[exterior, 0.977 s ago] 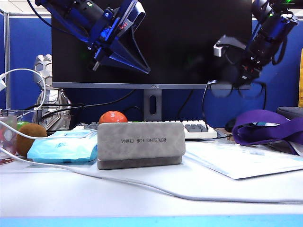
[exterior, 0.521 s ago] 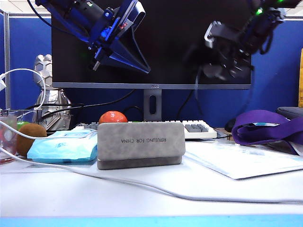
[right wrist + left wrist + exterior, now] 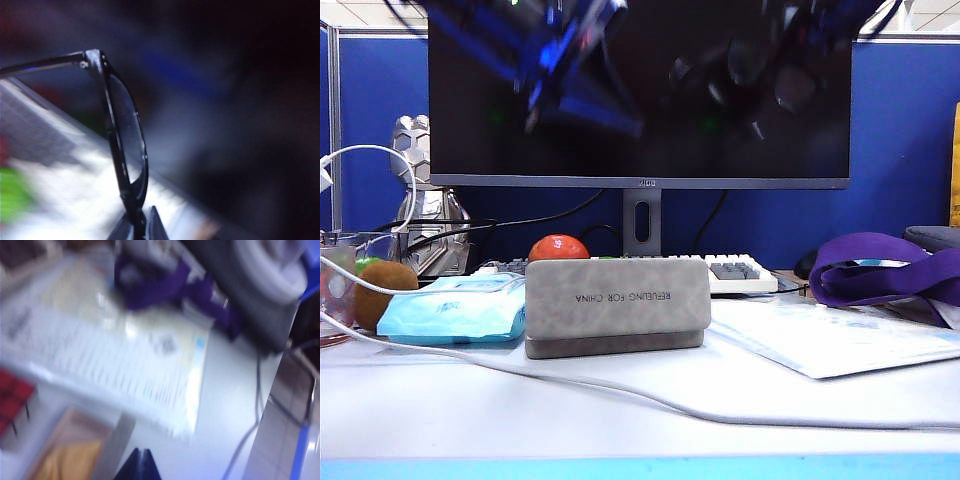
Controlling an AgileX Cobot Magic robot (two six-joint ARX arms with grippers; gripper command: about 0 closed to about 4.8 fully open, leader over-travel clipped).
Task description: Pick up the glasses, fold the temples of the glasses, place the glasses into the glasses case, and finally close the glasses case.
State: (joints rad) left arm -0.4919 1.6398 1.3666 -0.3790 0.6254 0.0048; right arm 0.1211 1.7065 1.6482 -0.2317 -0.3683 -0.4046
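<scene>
R gripper (image 3: 139,220) has swung up and inward vs a sec ago: in ext view it was at the right edge of the monitor w/ the glasses hanging below it, now it's a dark blur high up in front of the screen, near top centre-right. Fingers pinched shut on the glasses (image 3: 122,145); R wrist view shows the frame standing straight out from the fingertips, one lens edge-on, and one of the temples (image 3: 42,62) running off sideways from the hinge at the far end, so still unfolded. L gripper (image 3: 139,465) also blurred, shifted a bit at upper left of ext view; fingers closed, nothing between them, tips over bare table just beside a sheet of paper (image 3: 125,365). Means: pickup done, glasses being brought up between the two grippers, prob for the L to fold the temples; folding not started. The glasses case (image 3: 617,305) sits well below both sets of fingers, mid-table, lid open, so it needs no opening before placing. Around it: blue wipes pack (image 3: 455,310) just beside the case, white cable (image 3: 620,395) across the front, purple strap (image 3: 880,265) off to the right, monitor (image 3: 640,100) right behind the fingers. Cable and wipes could snag a descent; heavy blur, finger-to-monitor gap can't tell.
</scene>
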